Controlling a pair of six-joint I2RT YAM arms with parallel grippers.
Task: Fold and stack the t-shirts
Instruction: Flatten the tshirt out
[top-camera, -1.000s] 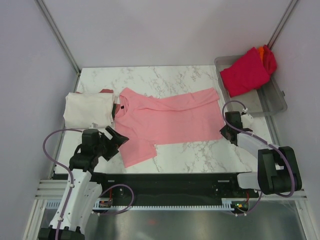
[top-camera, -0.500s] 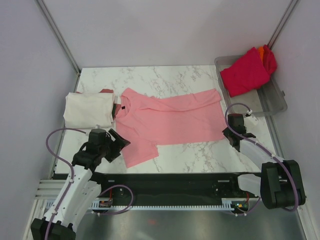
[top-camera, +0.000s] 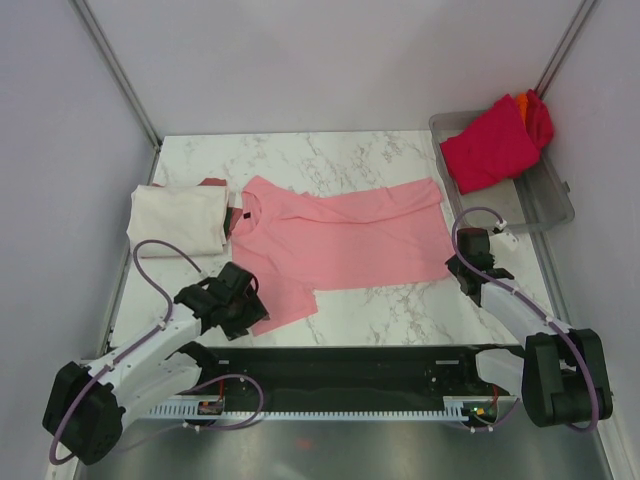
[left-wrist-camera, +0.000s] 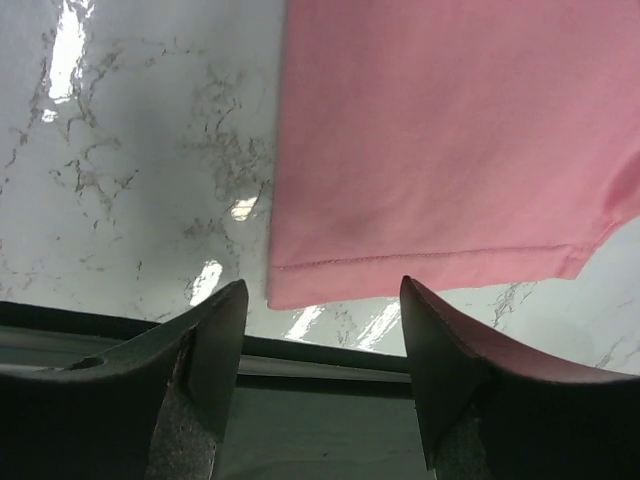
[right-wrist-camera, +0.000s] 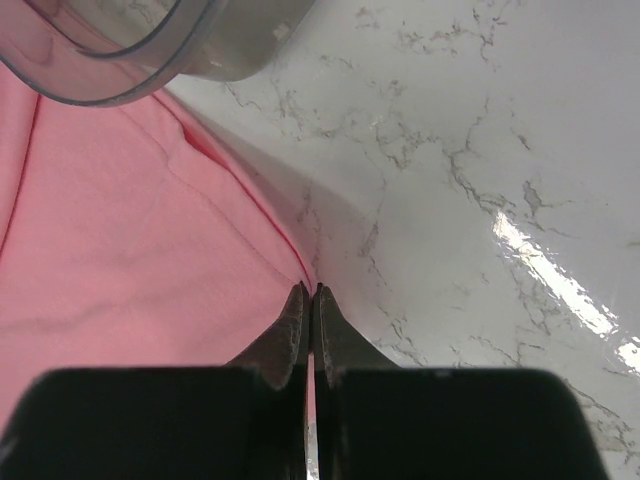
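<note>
The pink t-shirt (top-camera: 340, 240) is soft, matt cloth with a stitched hem. The smooth, marble-patterned tabletop (top-camera: 330, 160) is glossy with glare. At upper right, the tray (top-camera: 535, 205) is translucent grey plastic; the left end effector (left-wrist-camera: 322, 288) looks matt black.

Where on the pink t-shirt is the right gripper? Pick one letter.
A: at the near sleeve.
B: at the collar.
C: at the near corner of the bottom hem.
C: the right gripper is pinched shut on the edge of the pink t-shirt, at the hem corner by the tray end, far from the collar and sleeves.
</note>
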